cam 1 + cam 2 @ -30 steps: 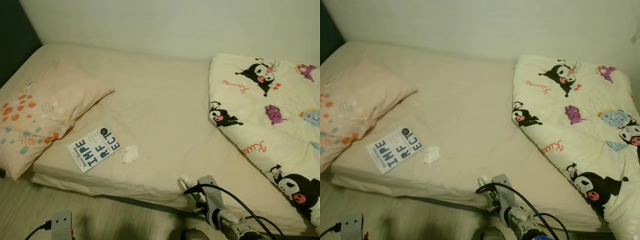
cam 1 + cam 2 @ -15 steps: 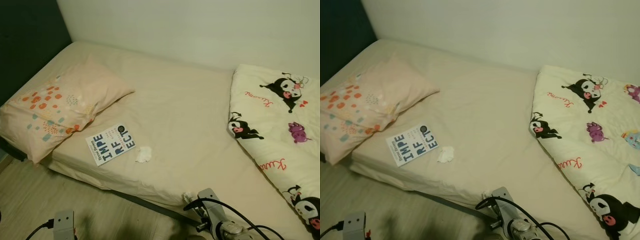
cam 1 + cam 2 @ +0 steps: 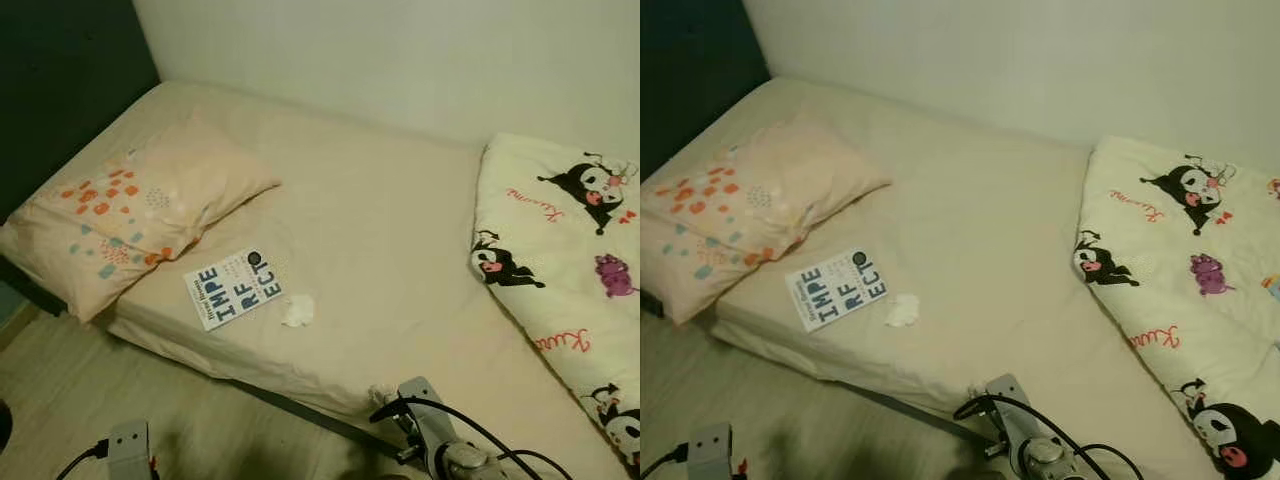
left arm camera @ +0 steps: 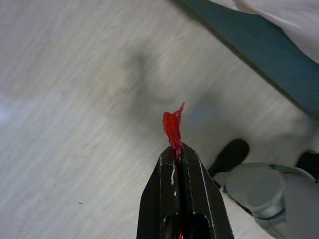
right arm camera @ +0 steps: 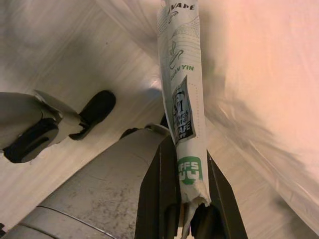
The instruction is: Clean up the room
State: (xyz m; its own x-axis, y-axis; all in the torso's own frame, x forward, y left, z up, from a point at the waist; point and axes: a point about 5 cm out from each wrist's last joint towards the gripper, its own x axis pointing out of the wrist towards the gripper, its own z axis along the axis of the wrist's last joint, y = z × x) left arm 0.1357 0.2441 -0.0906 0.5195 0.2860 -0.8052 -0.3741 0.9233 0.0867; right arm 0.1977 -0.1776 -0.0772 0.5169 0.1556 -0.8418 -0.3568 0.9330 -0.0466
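Left gripper fingers pinch a red scrap; right gripper fingers clamp a printed wrapper. Bin both first; the crumpled tissue lies on the bed, well beyond either

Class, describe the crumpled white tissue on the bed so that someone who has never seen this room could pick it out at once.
Start at the bed with its beige sheet and find the patterned pillow at its left end. Near the front edge beside the pillow lies a white book with big dark letters. The crumpled tissue sits just right of it: small, plain white, wadded, not flat or printed.
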